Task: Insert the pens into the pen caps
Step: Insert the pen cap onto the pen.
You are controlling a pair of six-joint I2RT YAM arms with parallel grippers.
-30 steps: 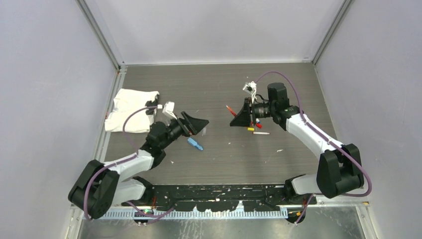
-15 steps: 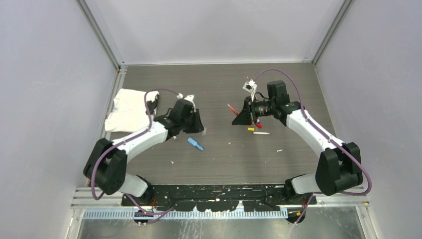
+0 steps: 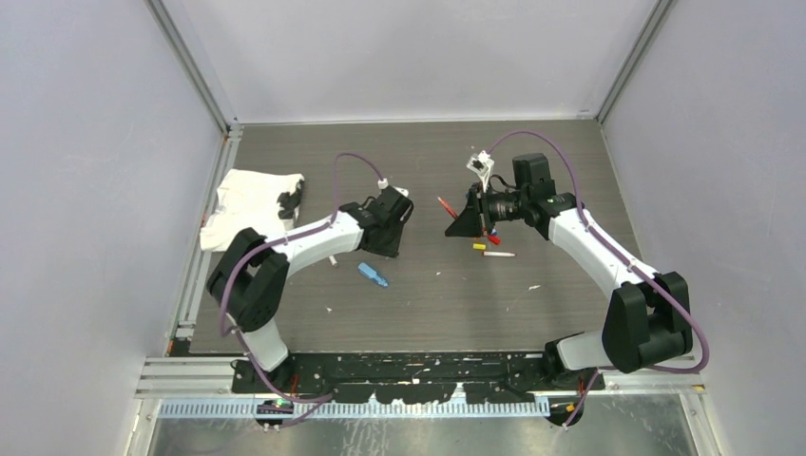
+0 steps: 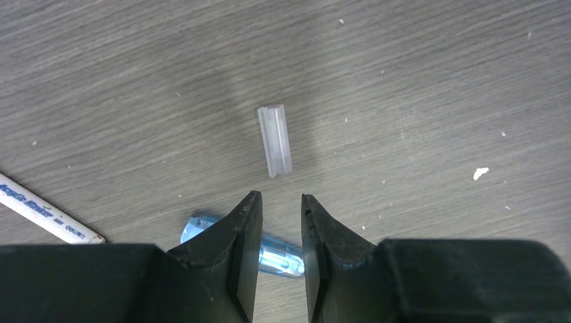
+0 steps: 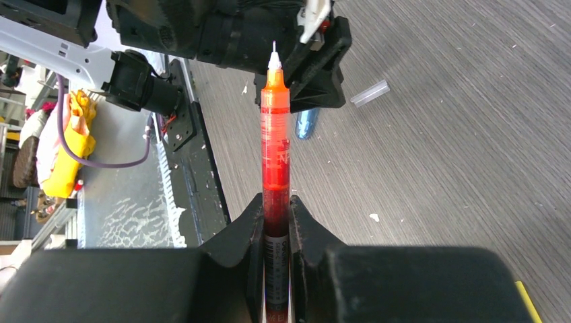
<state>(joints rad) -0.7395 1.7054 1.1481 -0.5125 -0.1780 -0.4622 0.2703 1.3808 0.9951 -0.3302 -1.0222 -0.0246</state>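
Note:
My right gripper [image 5: 276, 202] is shut on a red pen [image 5: 275, 134]. The pen's white tip points at the left arm. From above, the pen [image 3: 442, 205] sticks out to the left of the right gripper [image 3: 463, 220]. The left gripper [image 4: 281, 196] hovers over the table, its jaws a narrow gap apart with nothing between them. A short clear plastic tube [image 4: 275, 141] lies just ahead of its tips. Under the fingers lies a light-blue oblong piece [image 4: 279, 254]. A white pen [image 4: 47, 215] lies at the left. A yellow pen cap [image 3: 479, 246] and another white pen [image 3: 498, 254] lie below the right gripper.
A white cloth [image 3: 249, 204] lies at the table's left edge. The light-blue oblong piece [image 3: 373, 275] rests near the middle, below the left gripper [image 3: 388, 233]. Small red and blue pieces [image 3: 493, 237] sit beside the right gripper. White crumbs dot the dark table [image 3: 456, 304].
The left gripper has turned and come down toward the table, and its jaws have narrowed from wide open. The right arm with its red pen has barely moved.

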